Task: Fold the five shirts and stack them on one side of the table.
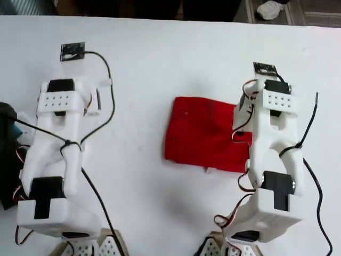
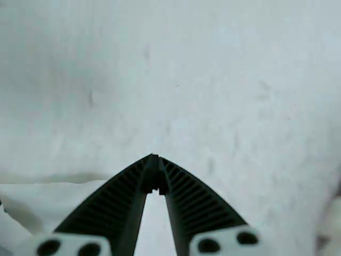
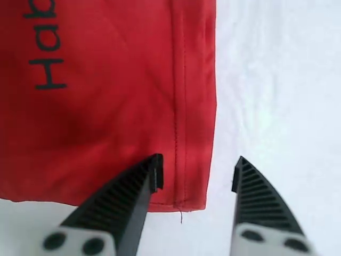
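Counter (image 1: 154, 53): white surface. One red shirt (image 1: 205, 133) lies flat on it, right of centre, in a roughly rectangular shape that appears to be folded. Its far-right portion is hidden under the right arm (image 1: 272, 138).

Right pincer (image 3: 196, 173): released, jaws spread wide. It hangs over a corner of the red shirt (image 3: 106, 106). One fingertip (image 3: 154, 172) is above the fabric, just inside the stitched hem. The other is above bare counter (image 3: 277, 80), beyond the shirt's edge, so the hem runs between the two. Whether the fingertip over the fabric touches it cannot be told from this angle. Black lettering is visible on the shirt, away from the hem.

Left pincer (image 2: 153, 165): clenched, tips meeting, grasping nothing. Beneath it is bare white counter (image 2: 213, 80) with faint marks.

Left arm (image 1: 56, 138): positioned on the left side of the counter, well apart from the shirt. A black cable (image 1: 109, 96) loops from its wrist back toward its base.

A dark object (image 1: 6, 154) sits at the left edge of the counter, beside the left arm.
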`<action>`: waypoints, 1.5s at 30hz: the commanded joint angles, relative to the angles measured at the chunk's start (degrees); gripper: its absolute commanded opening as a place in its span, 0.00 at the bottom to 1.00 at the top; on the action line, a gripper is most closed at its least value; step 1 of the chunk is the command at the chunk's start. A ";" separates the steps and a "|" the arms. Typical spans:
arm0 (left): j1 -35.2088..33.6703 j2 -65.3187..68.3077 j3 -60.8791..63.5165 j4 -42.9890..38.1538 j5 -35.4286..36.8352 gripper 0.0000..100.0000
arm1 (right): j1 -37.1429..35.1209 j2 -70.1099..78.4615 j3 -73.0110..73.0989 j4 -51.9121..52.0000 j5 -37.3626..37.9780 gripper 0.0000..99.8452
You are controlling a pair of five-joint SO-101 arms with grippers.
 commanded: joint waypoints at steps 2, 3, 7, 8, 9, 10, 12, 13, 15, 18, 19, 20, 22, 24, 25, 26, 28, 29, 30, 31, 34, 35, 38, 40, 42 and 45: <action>-0.70 -0.88 -0.66 0.88 -0.18 0.03 | -0.57 -0.04 -0.09 0.84 -0.44 0.26; -0.70 -0.88 -0.66 0.79 -0.18 0.03 | -0.66 -0.04 -0.09 0.66 -0.44 0.27; -0.70 -0.88 -0.84 0.70 -0.18 0.03 | -2.51 -0.13 -0.88 -1.63 -0.44 0.28; -0.70 -0.88 -0.84 0.70 -0.18 0.03 | -3.03 -0.04 -1.49 -1.80 -0.44 0.28; -0.70 -0.88 -0.84 0.70 -0.18 0.03 | -3.30 -0.04 -2.20 -1.80 -0.97 0.28; -0.70 -0.88 -0.84 0.70 -0.18 0.03 | -3.47 -0.04 -2.90 -1.80 -2.37 0.28; -0.70 -0.88 -0.66 0.70 -0.18 0.03 | -3.65 -0.04 -4.57 -1.89 -4.13 0.28; -0.70 -0.88 -0.66 0.62 -0.18 0.03 | -3.74 0.04 -4.92 -2.15 -4.13 0.28; -0.70 -0.88 -0.66 0.44 -0.18 0.03 | -3.82 0.75 -5.19 -2.24 -4.48 0.28; -0.70 -0.88 -0.84 0.35 -0.18 0.03 | -3.30 5.05 -5.45 -2.15 -4.48 0.28; -0.70 -0.88 -0.84 0.35 -0.18 0.03 | -3.30 7.16 -5.45 -2.24 -4.48 0.28; -0.70 -0.70 -0.84 0.35 -0.18 0.03 | -3.38 9.54 -5.63 -2.42 -4.48 0.28; -0.70 -0.62 -0.75 -0.26 -0.18 0.03 | -3.74 14.73 -6.77 -2.95 -4.48 0.28; -0.70 -0.62 -0.40 -1.14 -0.18 0.03 | -3.21 19.74 -9.58 -2.77 -4.57 0.28; -0.79 -0.62 -0.31 -1.14 -0.18 0.03 | -2.86 21.85 -11.08 -2.51 -4.57 0.28; -1.05 -0.62 -0.31 -1.14 -0.18 0.03 | -2.24 23.87 -12.48 -1.71 -4.57 0.28; -1.41 -0.62 -0.31 -1.23 -0.18 0.03 | -1.71 27.21 -15.56 0.31 -4.57 0.28; -1.76 -0.62 -0.40 -1.23 -0.18 0.03 | -1.71 28.62 -17.05 1.63 -4.57 0.28; -2.11 -0.62 -0.48 -1.23 -0.18 0.03 | -1.71 29.93 -18.55 2.86 -4.57 0.28; -2.29 -0.53 -0.57 -1.32 -0.18 0.03 | -2.07 31.25 -20.04 4.00 -4.57 0.28; -2.55 -0.53 -0.84 -1.32 -0.18 0.03 | -3.47 34.15 -24.88 7.08 -4.57 0.28; -2.55 -0.53 -0.84 -1.32 -0.18 0.03 | -4.09 35.03 -26.46 8.40 -4.57 0.28; -2.64 -0.53 -0.75 -1.32 -0.18 0.03 | -5.85 37.41 -31.21 12.70 -4.31 0.28; -2.73 -0.62 -0.66 -1.05 -0.18 0.03 | -6.90 38.99 -33.32 14.37 -4.04 0.28; -2.73 -0.88 -0.84 -0.88 -0.18 0.03 | -7.69 40.84 -34.20 14.73 -3.96 0.28; -3.52 -0.88 -0.92 -0.88 -0.26 0.03 | -9.27 43.74 -34.46 14.73 -1.76 0.28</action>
